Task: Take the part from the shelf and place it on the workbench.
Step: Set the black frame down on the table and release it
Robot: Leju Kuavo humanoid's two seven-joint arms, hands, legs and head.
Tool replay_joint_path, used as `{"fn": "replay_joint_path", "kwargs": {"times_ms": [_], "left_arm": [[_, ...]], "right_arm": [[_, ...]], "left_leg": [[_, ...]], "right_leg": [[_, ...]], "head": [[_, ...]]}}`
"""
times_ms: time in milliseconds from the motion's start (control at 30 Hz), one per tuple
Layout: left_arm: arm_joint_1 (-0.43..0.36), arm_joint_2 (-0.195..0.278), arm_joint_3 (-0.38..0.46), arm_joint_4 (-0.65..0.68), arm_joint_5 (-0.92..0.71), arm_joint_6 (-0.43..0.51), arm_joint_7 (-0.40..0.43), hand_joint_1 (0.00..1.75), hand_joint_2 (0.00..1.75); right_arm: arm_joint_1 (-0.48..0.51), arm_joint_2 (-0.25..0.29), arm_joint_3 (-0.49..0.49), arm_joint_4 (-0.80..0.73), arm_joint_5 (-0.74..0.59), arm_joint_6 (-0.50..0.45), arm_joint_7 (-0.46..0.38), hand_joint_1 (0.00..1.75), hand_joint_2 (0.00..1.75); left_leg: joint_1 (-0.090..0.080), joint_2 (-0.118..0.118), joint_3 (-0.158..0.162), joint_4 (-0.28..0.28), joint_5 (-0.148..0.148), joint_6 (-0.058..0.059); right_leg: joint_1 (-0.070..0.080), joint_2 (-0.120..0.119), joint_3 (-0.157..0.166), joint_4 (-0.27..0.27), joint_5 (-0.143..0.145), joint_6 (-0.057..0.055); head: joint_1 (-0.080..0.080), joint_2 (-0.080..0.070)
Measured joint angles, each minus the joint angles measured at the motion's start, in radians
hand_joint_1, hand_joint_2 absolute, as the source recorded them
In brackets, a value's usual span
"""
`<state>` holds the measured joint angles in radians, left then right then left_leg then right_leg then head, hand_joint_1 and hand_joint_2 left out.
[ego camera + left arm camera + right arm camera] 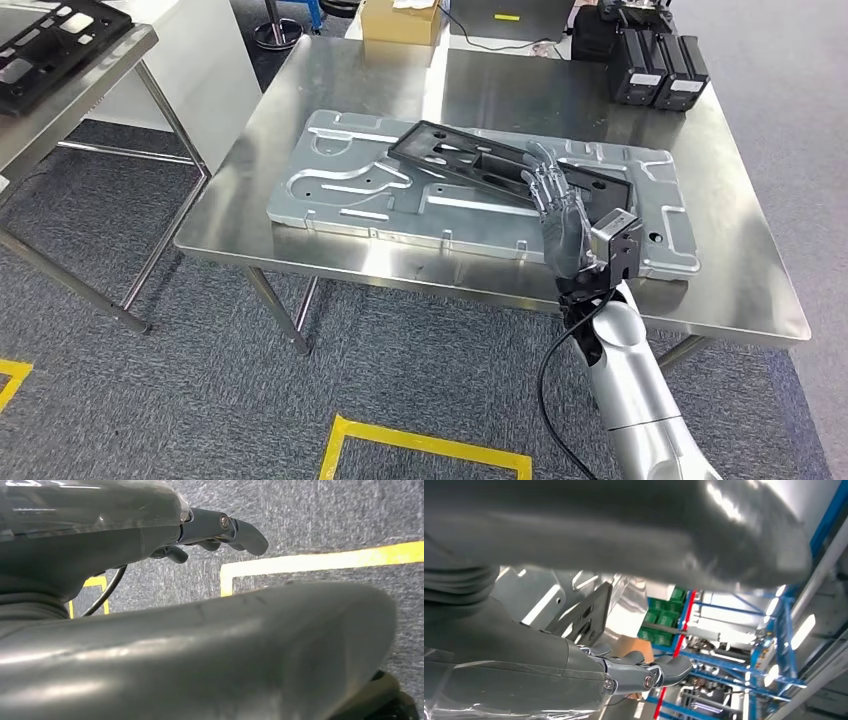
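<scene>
The black plastic part [455, 158], a long flat frame with cut-outs, lies slantwise on the silver stamped metal plate [340, 190] on the steel workbench [730, 290]. My right hand [558, 215] is raised over the part's near right end, fingers stretched out and apart, gripping nothing. In the right wrist view the part [585, 615] lies on the plate beyond the fingers [644, 672], with a gap between them. My left hand [220, 530] hangs over the grey carpet and holds nothing.
At the far left a steel shelf [120, 60] carries another black part [50, 40]. Black boxes [655, 65] stand at the workbench's back right, with a cardboard box [400, 20] behind. Yellow floor tape [430, 445] marks the carpet in front.
</scene>
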<state>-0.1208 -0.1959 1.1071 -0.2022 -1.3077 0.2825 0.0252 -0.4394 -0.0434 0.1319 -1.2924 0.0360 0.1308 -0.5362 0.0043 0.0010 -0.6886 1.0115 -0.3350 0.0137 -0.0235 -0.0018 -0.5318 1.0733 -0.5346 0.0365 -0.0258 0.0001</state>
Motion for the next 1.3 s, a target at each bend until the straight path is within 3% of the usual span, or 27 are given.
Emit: {"fn": "replay_joint_path", "kwargs": {"times_ms": [67,133,167,200,233,300,333,367,400,467,533,600,667,700,767,800,833,867,900,967,1000,1067,1100,1167,1200,1233,1300], "left_arm": [[0.001,0.0,0.002,0.0,0.0,0.001,0.0,0.0,0.0],[0.004,0.0,0.006,0.0,0.0,0.001,0.0,0.0,0.0],[0.006,-0.001,0.007,0.0,0.0,0.002,0.001,0.0,0.0],[0.008,-0.001,0.008,0.0,-0.001,0.002,0.002,0.0,0.0],[0.01,-0.001,0.009,0.0,-0.001,0.002,0.003,0.0,0.0],[0.011,-0.001,0.01,0.0,-0.002,0.002,0.005,0.0,0.0],[0.011,-0.001,0.01,0.0,-0.003,0.001,0.005,0.0,0.0],[0.011,-0.001,0.01,0.0,-0.004,0.001,0.005,0.0,0.0],[0.01,0.0,0.01,0.0,-0.005,0.0,0.006,0.0,0.0],[0.009,0.0,0.01,0.0,-0.008,-0.002,0.007,0.0,0.0],[0.005,0.001,0.01,0.0,-0.012,-0.002,0.007,0.0,0.0],[0.003,0.002,0.01,0.0,-0.016,-0.004,0.008,0.0,0.0],[0.004,0.002,0.01,0.0,-0.018,-0.005,0.009,0.0,0.0],[0.004,0.001,0.01,0.0,-0.019,-0.005,0.011,0.0,0.0],[0.002,0.001,0.009,0.0,-0.022,-0.007,0.015,0.0,0.0],[0.002,0.001,0.009,0.0,-0.025,-0.009,0.018,0.0,0.0],[0.002,0.001,0.008,0.0,-0.027,-0.011,0.02,0.0,0.0],[0.002,0.001,0.008,0.0,-0.03,-0.013,0.022,0.0,0.0],[0.002,0.0,0.008,0.0,-0.032,-0.015,0.023,0.0,0.0],[0.001,0.0,0.006,0.0,-0.037,-0.019,0.026,0.0,0.0],[0.0,0.001,0.005,0.0,-0.04,-0.021,0.028,0.0,0.0],[-0.003,0.001,0.001,0.0,-0.046,-0.024,0.031,0.0,0.0],[-0.003,0.001,-0.001,0.0,-0.048,-0.025,0.032,0.0,0.0],[-0.002,0.001,-0.003,0.0,-0.05,-0.028,0.034,0.0,0.0],[-0.001,0.001,-0.003,0.0,-0.05,-0.029,0.035,0.0,0.0],[0.0,0.001,-0.004,0.0,-0.05,-0.03,0.035,0.0,0.0],[0.0,0.001,-0.005,0.0,-0.05,-0.032,0.036,0.0,0.0]], "right_arm": [[0.011,0.005,0.011,-0.015,-0.001,-0.008,-0.004,0.0,0.0],[0.03,0.011,0.02,-0.031,0.005,-0.021,-0.016,0.0,0.0],[0.039,0.015,0.024,-0.039,0.011,-0.028,-0.023,0.0,0.0],[0.05,0.019,0.029,-0.05,0.017,-0.036,-0.029,0.0,0.0],[0.06,0.023,0.033,-0.061,0.024,-0.043,-0.034,0.0,0.0],[0.086,0.031,0.04,-0.08,0.037,-0.058,-0.035,0.0,0.0],[0.1,0.035,0.042,-0.086,0.041,-0.063,-0.034,0.0,0.0],[0.113,0.037,0.043,-0.088,0.044,-0.068,-0.032,0.0,0.0],[0.125,0.04,0.044,-0.088,0.044,-0.07,-0.031,0.0,0.0],[0.14,0.044,0.045,-0.088,0.042,-0.071,-0.03,0.0,0.0],[0.148,0.048,0.044,-0.086,0.037,-0.072,-0.03,0.0,0.0],[0.155,0.053,0.043,-0.08,0.032,-0.072,-0.029,0.0,0.0],[0.164,0.057,0.042,-0.071,0.026,-0.068,-0.029,0.0,0.0],[0.169,0.058,0.041,-0.067,0.023,-0.065,-0.028,0.0,0.0],[0.175,0.058,0.036,-0.056,0.018,-0.06,-0.026,0.0,0.0],[0.178,0.058,0.033,-0.05,0.016,-0.059,-0.025,0.0,0.0],[0.181,0.058,0.031,-0.044,0.014,-0.059,-0.023,0.0,0.0],[0.185,0.058,0.028,-0.037,0.012,-0.058,-0.022,0.0,0.0],[0.189,0.059,0.024,-0.032,0.009,-0.058,-0.021,0.0,0.0],[0.192,0.059,0.017,-0.023,0.006,-0.058,-0.021,0.0,0.0],[0.192,0.059,0.013,-0.02,0.005,-0.058,-0.021,0.0,0.0],[0.194,0.061,0.005,-0.017,0.002,-0.056,-0.02,0.0,0.0],[0.197,0.062,0.001,-0.015,0.001,-0.054,-0.02,0.0,0.0],[0.204,0.064,-0.006,-0.01,-0.001,-0.051,-0.019,0.0,0.0],[0.207,0.065,-0.008,-0.007,-0.002,-0.05,-0.018,0.0,0.0],[0.208,0.067,-0.01,-0.004,-0.004,-0.049,-0.018,0.0,0.0],[0.212,0.071,-0.014,0.002,-0.005,-0.045,-0.018,0.0,0.0]], "left_leg": [[0.0,-0.002,-0.007,0.003,0.014,-0.013],[0.002,-0.004,-0.01,-0.001,0.028,-0.027],[0.004,-0.005,-0.016,0.004,0.02,-0.034],[0.005,-0.006,-0.027,0.025,-0.01,-0.039],[0.007,-0.006,-0.042,0.069,-0.059,-0.043],[0.007,-0.006,-0.07,0.201,-0.17,-0.05],[0.007,-0.006,-0.074,0.26,-0.199,-0.051],[0.007,-0.006,-0.066,0.295,-0.204,-0.05],[0.006,-0.006,-0.04,0.294,-0.189,-0.047],[0.001,-0.007,0.06,0.195,-0.154,-0.029],[-0.008,-0.005,0.163,0.053,-0.165,-0.009],[-0.016,-0.003,0.198,-0.012,-0.178,0.004],[-0.017,-0.001,0.192,-0.027,-0.154,0.017],[-0.015,0.002,0.186,-0.036,-0.138,0.024],[-0.01,0.008,0.166,-0.047,-0.106,0.032],[-0.01,0.008,0.149,-0.047,-0.093,0.034],[-0.01,0.009,0.132,-0.046,-0.08,0.032],[-0.009,0.01,0.114,-0.043,-0.068,0.03],[-0.007,0.01,0.096,-0.039,-0.057,0.026],[-0.001,0.011,0.06,-0.025,-0.039,0.016],[0.001,0.01,0.042,-0.013,-0.033,0.01],[0.001,0.009,0.019,0.006,-0.021,-0.004],[0.0,0.009,0.014,0.009,-0.014,-0.011],[0.004,0.008,0.01,0.008,-0.002,-0.024],[0.006,0.008,0.004,0.016,-0.016,-0.03],[0.008,0.008,-0.008,0.042,-0.051,-0.035],[0.009,0.007,-0.04,0.152,-0.161,-0.041]], "right_leg": [[0.005,0.005,0.021,-0.044,0.003,-0.013],[0.007,0.006,0.01,-0.043,0.017,-0.03],[0.007,0.005,0.002,-0.044,0.028,-0.039],[0.005,0.003,-0.009,-0.046,0.041,-0.048],[0.005,0.001,-0.023,-0.048,0.054,-0.055],[0.009,0.001,-0.053,-0.048,0.077,-0.061],[0.011,0.0,-0.067,-0.047,0.089,-0.062],[0.014,0.0,-0.082,-0.046,0.1,-0.062],[0.018,0.0,-0.096,-0.046,0.11,-0.062],[0.023,0.0,-0.12,-0.045,0.131,-0.062],[0.026,0.0,-0.133,-0.046,0.151,-0.056],[0.023,-0.002,-0.135,-0.052,0.169,-0.044],[0.019,-0.001,-0.136,-0.059,0.18,-0.032],[0.019,0.001,-0.141,-0.048,0.161,-0.027],[0.015,0.002,-0.167,0.031,0.069,-0.018],[0.013,0.002,-0.182,0.094,0.016,-0.012],[0.009,0.002,-0.193,0.154,-0.017,-0.007],[0.005,0.002,-0.193,0.196,-0.026,-0.001],[0.002,0.002,-0.179,0.21,-0.013,0.005],[-0.007,0.001,-0.101,0.138,0.033,0.015],[-0.009,0.001,-0.047,0.069,0.035,0.018],[-0.008,0.004,0.02,-0.032,0.014,0.008],[-0.005,0.006,0.027,-0.05,0.004,-0.002],[-0.003,0.006,0.015,-0.052,0.016,-0.025],[-0.003,0.005,0.006,-0.052,0.027,-0.034],[-0.004,0.003,-0.005,-0.054,0.039,-0.042],[-0.004,0.002,-0.036,-0.053,0.065,-0.05]], "head": [[0.0,0.0],[0.002,0.0],[0.001,0.0],[0.001,0.0],[0.0,0.0],[-0.001,0.0],[-0.002,0.0],[-0.001,0.0],[-0.002,0.0],[-0.002,0.0],[-0.001,0.0],[-0.003,0.0],[-0.005,0.0],[-0.004,0.0],[-0.003,0.0],[-0.002,0.0],[-0.002,0.0],[-0.002,0.0],[-0.002,0.0],[-0.002,0.0],[-0.002,0.0],[-0.002,0.0],[-0.001,0.0],[0.0,0.0],[-0.001,0.0],[-0.001,0.0],[-0.002,0.0]]}}
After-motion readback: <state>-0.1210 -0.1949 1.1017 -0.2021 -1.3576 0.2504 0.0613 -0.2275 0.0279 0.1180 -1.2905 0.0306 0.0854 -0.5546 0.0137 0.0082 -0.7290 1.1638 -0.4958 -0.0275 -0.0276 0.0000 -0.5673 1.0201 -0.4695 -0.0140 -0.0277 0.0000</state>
